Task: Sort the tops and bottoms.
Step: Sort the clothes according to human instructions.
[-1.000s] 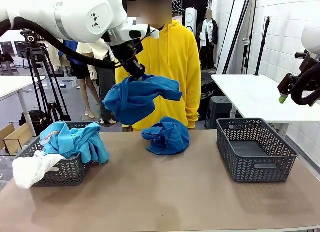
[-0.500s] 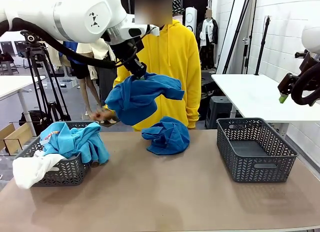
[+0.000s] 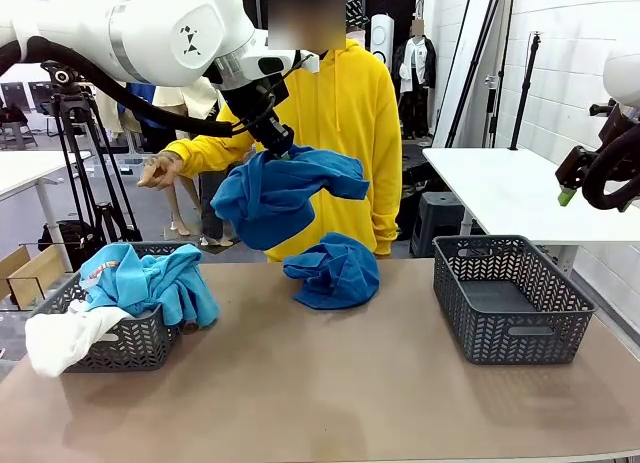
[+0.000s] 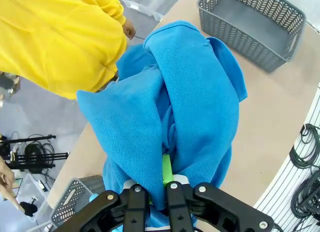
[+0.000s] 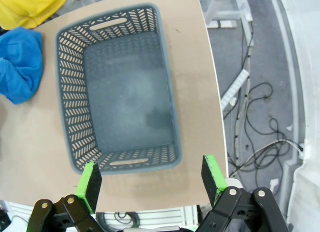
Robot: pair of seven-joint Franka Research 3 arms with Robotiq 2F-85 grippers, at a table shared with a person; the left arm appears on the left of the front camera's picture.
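Note:
My left gripper [image 3: 279, 143] is shut on a blue garment [image 3: 275, 195] that hangs bunched in the air over the table's far middle, in front of the person in a yellow hoodie. In the left wrist view the fingers [image 4: 159, 184] pinch the same blue cloth [image 4: 195, 101]. A second crumpled blue garment [image 3: 335, 271] lies on the table below it. My right gripper [image 3: 570, 188] is held high at the right; its wrist view shows it open [image 5: 152, 179] above the empty grey basket [image 5: 70, 111].
A grey basket [image 3: 125, 338] at the left holds light-blue and white clothes that spill over its rim. The empty grey basket [image 3: 510, 323] stands at the right. The person's hand [image 3: 160, 170] is raised left of the hanging garment.
The hanging garment stayed in place in my left gripper. The person's hand rose from below the garment's left side to a raised spot at its left. The right arm stayed still.

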